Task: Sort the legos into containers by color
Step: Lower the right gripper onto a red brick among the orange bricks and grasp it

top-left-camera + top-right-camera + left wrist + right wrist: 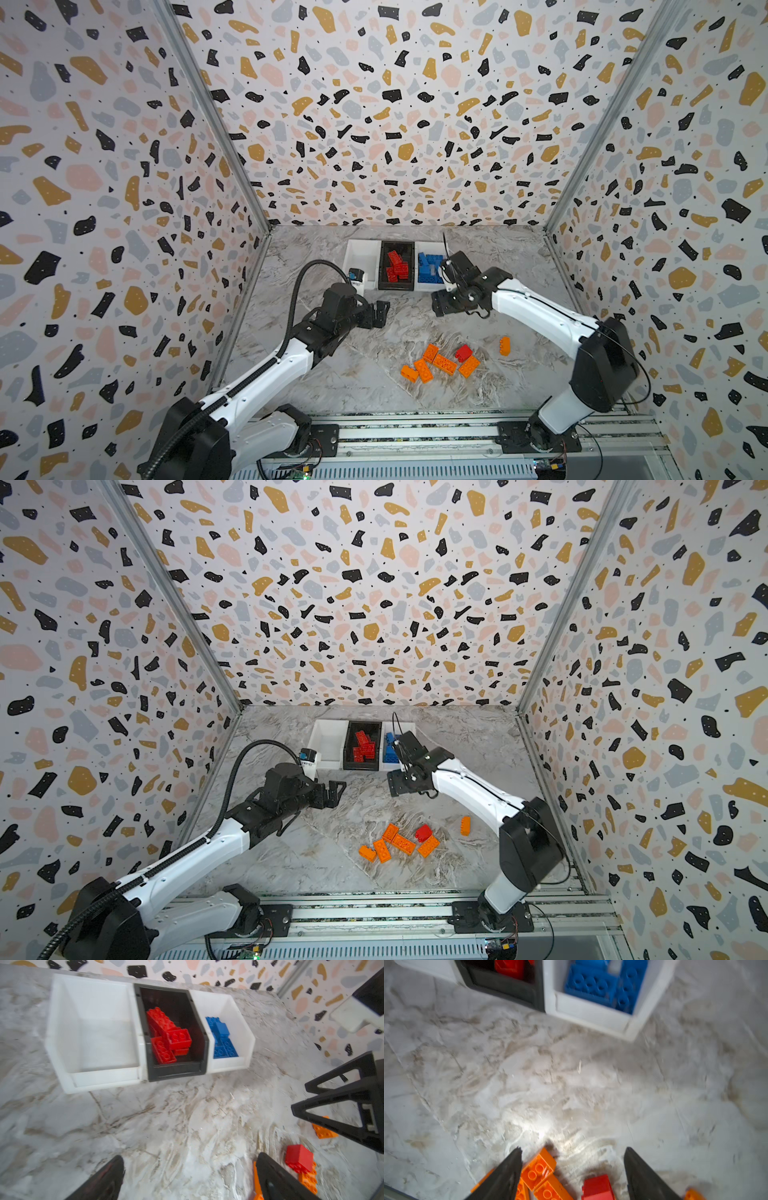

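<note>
Left gripper (379,313) and right gripper (436,305) gape empty; red bricks (397,266) and blue bricks (430,266) sit binned; six orange studded plastic bricks (444,364), one loose red brick (464,353) remain.

Three bins are lined up in a row at the back. The left white bin (358,257) is seen empty, red bricks (397,266) are piled in the black bin (397,286) in the middle, and blue bricks (430,266) are stacked in the right white bin (430,286). Nearer the front, five orange bricks (444,364) are scattered in a loose cluster. A loose red brick (464,353) is perched tilted on one of them, and a single orange brick (504,345) is left apart to the right.
</note>
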Tool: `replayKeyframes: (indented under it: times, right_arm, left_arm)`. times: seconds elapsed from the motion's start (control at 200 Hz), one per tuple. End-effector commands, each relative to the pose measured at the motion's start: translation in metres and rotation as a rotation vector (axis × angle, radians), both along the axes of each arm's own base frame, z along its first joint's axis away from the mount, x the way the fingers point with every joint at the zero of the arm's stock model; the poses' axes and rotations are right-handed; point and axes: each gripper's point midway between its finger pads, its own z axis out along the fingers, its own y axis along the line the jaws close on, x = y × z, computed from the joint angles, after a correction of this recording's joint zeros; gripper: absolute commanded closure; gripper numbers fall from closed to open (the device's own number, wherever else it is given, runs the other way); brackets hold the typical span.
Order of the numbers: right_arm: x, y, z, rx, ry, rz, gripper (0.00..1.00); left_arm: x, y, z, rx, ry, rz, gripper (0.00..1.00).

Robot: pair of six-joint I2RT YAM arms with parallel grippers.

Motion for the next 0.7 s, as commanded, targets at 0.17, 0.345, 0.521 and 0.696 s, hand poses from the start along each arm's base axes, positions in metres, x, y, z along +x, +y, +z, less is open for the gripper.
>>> replayKeyframes:
  times: [0.17, 0.345, 0.521, 0.696]
  right_arm:
    - [-0.077, -0.037, -0.044, 0.011, 0.126, -0.246, 0.26]
    - [-0.093, -0.047, -0.061, 0.039, 0.144, -0.303, 0.30]
    - [-0.090, -0.041, -0.062, 0.090, 0.113, -0.286, 0.30]
    - [-0.081, -0.033, -0.064, 0.078, 0.111, -0.266, 0.30]
  left_arm:
    - [-0.030, -0.059, 0.007, -0.095, -0.011, -0.166, 0.00]
    - [-0.044, -0.080, 0.009, -0.074, -0.013, -0.224, 0.00]
    - [-0.047, -0.087, 0.016, -0.067, -0.023, -0.231, 0.00]
    - [-0.047, -0.085, 0.019, -0.056, -0.031, -0.217, 0.00]
